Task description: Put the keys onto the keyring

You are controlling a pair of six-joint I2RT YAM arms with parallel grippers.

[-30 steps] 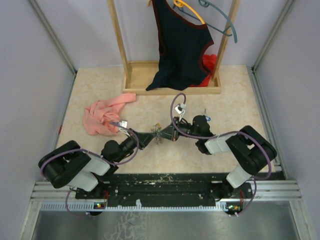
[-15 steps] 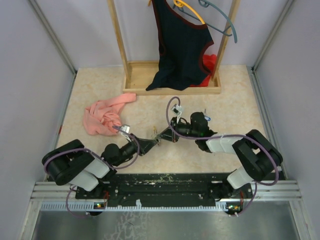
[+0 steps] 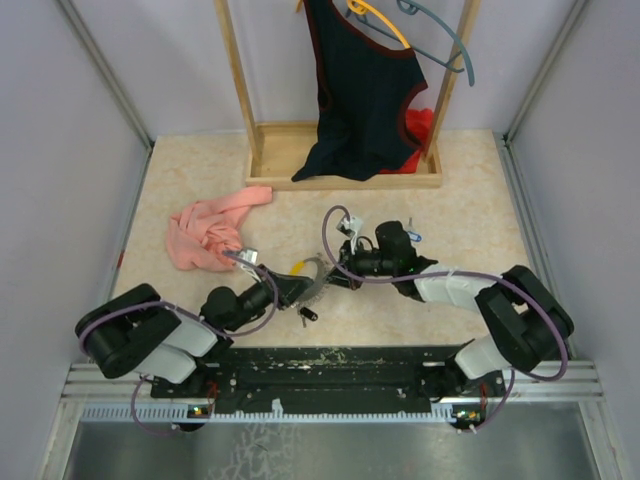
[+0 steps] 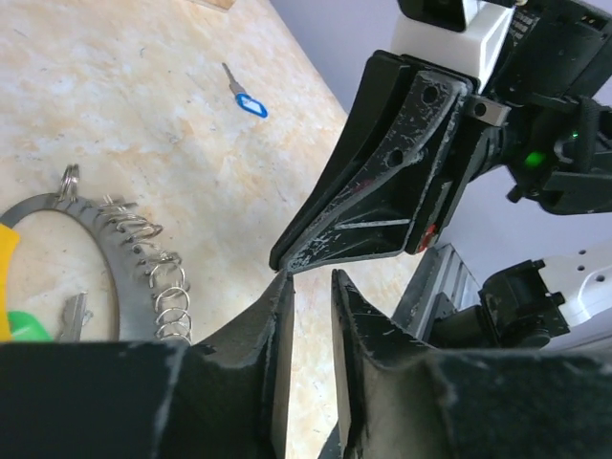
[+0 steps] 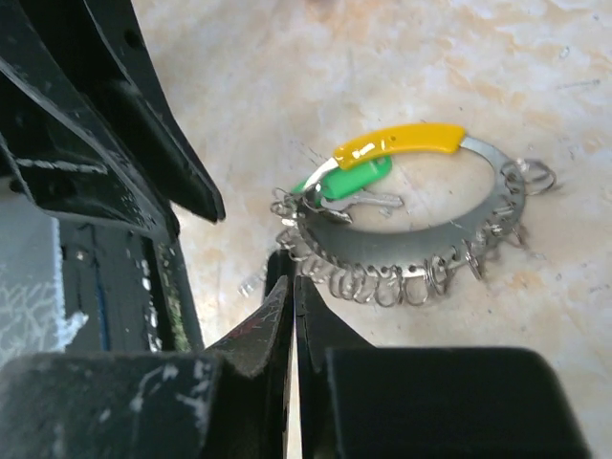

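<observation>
A second ago the two grippers met nose to nose over the middle of the table with the keyring hidden between them. Now they stand slightly apart and the keyring (image 5: pixel 411 244) lies flat on the table (image 3: pixel 450 200) just beside both sets of fingertips. Its yellow piece (image 5: pixel 402 143) faces up, and a row of small wire rings hangs off its grey band. A green key (image 5: pixel 349 180) rests inside the loop, beneath the yellow stretch. A black key (image 4: pixel 244 96) that did not show earlier now lies loose near the table's front edge, apart from the ring. The left gripper (image 4: pixel 311 282) has drawn back toward its base; its jaws stand a narrow gap apart and hold nothing. The right gripper (image 5: pixel 290 279) has drawn back slightly to the right; its jaws are pressed together next to the small rings, and no key shows between them. The table is a beige, marbled board. A crumpled pink cloth (image 3: pixel 205 235) lies at its left, and a wooden rack (image 3: pixel 345 180) stands at the back. On the rack hang a dark top (image 3: pixel 360 90), a yellow hanger (image 3: pixel 378 22) and a grey hanger (image 3: pixel 445 40), with a red cloth (image 3: pixel 420 125) behind. Pale lilac walls (image 3: pixel 70 150) close in three sides, and an aluminium rail (image 3: pixel 330 385) carries the arm bases.
</observation>
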